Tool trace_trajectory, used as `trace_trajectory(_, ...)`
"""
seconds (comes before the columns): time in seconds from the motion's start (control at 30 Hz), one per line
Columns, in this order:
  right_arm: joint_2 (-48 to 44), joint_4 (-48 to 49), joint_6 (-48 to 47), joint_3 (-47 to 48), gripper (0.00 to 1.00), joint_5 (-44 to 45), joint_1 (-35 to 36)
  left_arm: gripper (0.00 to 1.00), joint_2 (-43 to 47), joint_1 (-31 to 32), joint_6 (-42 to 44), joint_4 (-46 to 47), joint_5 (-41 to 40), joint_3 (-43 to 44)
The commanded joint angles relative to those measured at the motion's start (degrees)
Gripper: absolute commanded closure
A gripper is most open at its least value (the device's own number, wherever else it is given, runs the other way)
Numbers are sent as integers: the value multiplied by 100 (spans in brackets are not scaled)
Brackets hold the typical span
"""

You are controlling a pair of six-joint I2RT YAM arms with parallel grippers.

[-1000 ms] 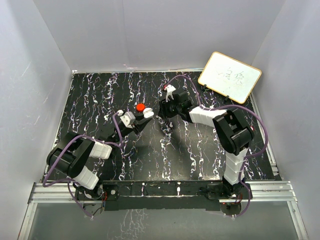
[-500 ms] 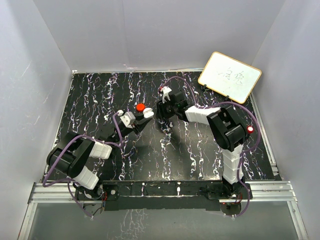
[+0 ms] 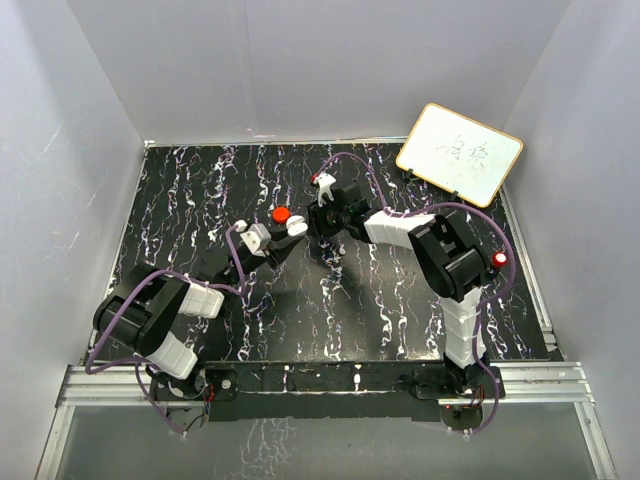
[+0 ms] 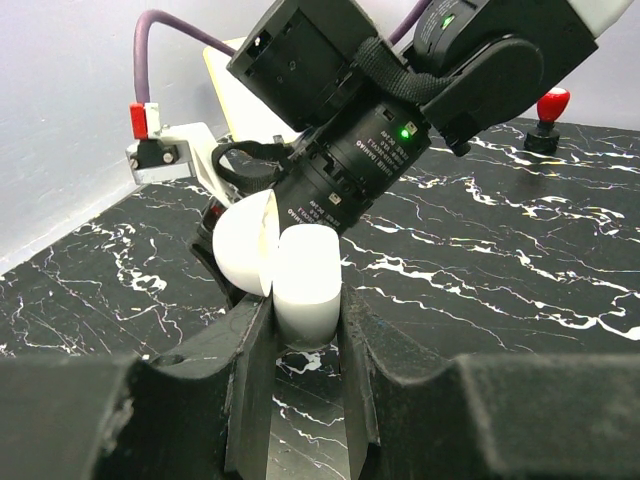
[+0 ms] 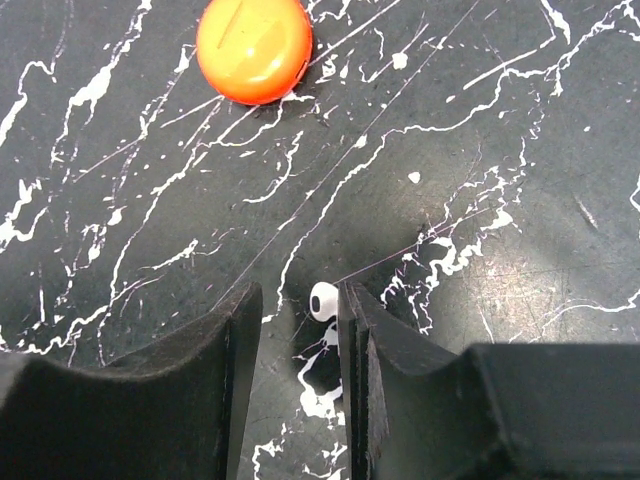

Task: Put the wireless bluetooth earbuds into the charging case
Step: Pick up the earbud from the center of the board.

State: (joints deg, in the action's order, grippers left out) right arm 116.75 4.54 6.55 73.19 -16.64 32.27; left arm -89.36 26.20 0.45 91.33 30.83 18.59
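- Currently the left tool (image 4: 303, 318) is closed narrow on the charging case (image 4: 307, 275). Both fingers press the sides of the white body, and the case stands upright between them.
- The lid (image 4: 243, 245) of the case is swung open. It stands beside the body, above the finger on the left of that wrist view.
- Directly ahead of the left tool, just beyond the case, is the right arm's wrist (image 4: 350, 170), a dark cylindrical section with a lit green indicator.
- The right tool (image 5: 298, 312) points down at the counter (image 5: 500, 150). Its fingers are set at a narrow gap and are not clamped on anything.
- One earbud (image 5: 322, 301), a tiny white piece with a dark spot, lies on the counter inside that gap.
- The earbud sits against or just beside the inner face of the finger on the right of that wrist view; contact cannot be confirmed. The opposite finger stands apart from it.
- A round orange-red puck (image 5: 253, 48) lies on the counter ahead of the right tool. It is well clear of the fingertips and offset toward the left of that view.
- In the overhead view the two tools are near each other at mid-counter, with the right tool just to the right of the held case. The puck lies just beyond the left tool.
- A whiteboard (image 3: 460, 152) leans at the far right, well apart from both tools.
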Motion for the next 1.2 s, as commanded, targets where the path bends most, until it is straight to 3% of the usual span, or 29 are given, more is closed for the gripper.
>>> trace_trajectory(0.0,126,165,-100,265,67,48,40,100,124,-42,122,843,28,-31)
trace_trajectory(0.43,149,110,-162,263,74,177,77,100,112,-58,131,848,35,-22)
trace_trajectory(0.73,22,145,-143,183,85,325,73,100,120,-55,131,844,37,-30)
trace_trajectory(0.9,-434,638,-12,-248,88,422,-14,100,144,-62,126,851,37,-31)
trace_trajectory(1.17,-1455,2114,680,-1361,92,-300,-649,100,212,-84,97,865,45,-31)
